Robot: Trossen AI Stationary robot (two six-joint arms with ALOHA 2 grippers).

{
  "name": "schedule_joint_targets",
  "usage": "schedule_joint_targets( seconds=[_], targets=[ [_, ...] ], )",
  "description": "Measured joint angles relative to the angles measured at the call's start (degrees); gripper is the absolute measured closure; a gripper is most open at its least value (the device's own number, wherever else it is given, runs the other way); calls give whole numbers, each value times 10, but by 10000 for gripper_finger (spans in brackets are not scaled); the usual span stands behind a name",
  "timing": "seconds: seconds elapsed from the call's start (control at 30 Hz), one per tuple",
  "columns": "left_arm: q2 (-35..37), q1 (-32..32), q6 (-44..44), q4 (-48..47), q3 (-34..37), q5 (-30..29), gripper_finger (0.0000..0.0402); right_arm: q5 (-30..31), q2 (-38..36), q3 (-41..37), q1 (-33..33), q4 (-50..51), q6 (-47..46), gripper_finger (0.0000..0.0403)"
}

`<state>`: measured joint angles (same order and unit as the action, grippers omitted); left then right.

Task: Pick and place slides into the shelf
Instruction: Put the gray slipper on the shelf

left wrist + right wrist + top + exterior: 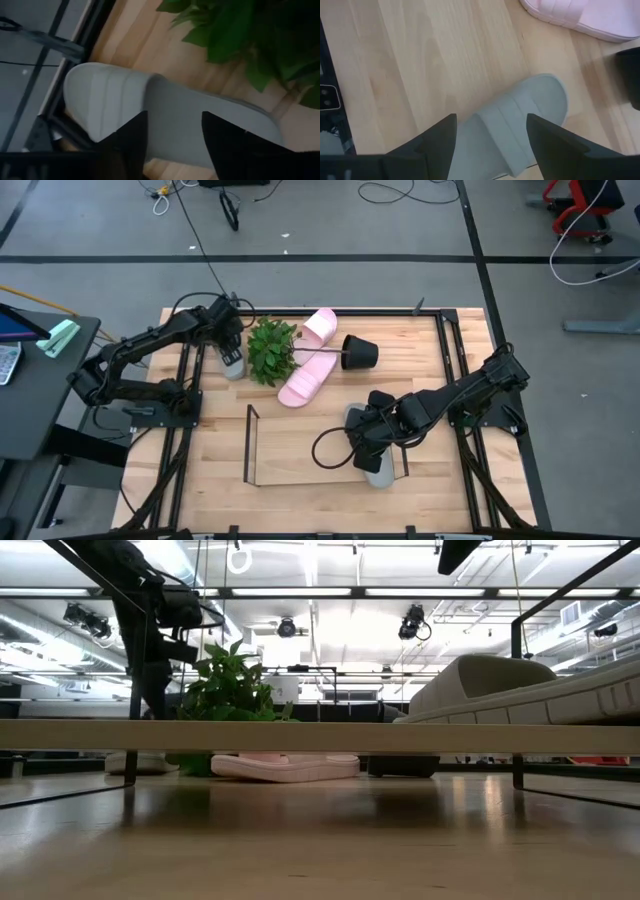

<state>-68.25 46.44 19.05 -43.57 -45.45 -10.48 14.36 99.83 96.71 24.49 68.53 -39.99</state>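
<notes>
One grey-green slide (233, 366) lies flat by the table's left rail; my open left gripper (231, 348) hovers over it, its fingers (131, 142) spread above the slide's middle (172, 112). The other grey-green slide (379, 472) sits at the right end of the black wire shelf (249, 442). In the low view this slide (500, 685) is flat on the shelf board. My open right gripper (365, 442) is right over it. Two light pink slides (320, 327) (303, 383) lie on the table beyond the shelf. My right gripper (492, 142) comes from above with its fingers (437, 137) on either long side of the grey-green slide, near its strap (495, 125). I cannot tell whether they touch it. The slide's rounded end (547, 97) points away from the fingers.
A green plant (270, 350) with its black pot (360, 352) tipped on its side lies by the pink slides, close to my left gripper. Black rails (452, 370) run along both table sides. Bare wood lies inside the shelf outline (310, 445).
</notes>
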Motion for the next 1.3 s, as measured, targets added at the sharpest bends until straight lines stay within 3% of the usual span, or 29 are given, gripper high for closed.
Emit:
schedule_joint_targets(
  seconds=[0.37,0.73,1.3],
  targets=[
    [0,-6,-4,-32,6,2,134,-13,0,0,0,0,2,158],
    [-1,-12,-7,3,69,-85,153,-12,0,0,0,0,8,158],
    [-27,23,41,68,70,-65,163,-12,0,0,0,0,-5,158]
  ],
)
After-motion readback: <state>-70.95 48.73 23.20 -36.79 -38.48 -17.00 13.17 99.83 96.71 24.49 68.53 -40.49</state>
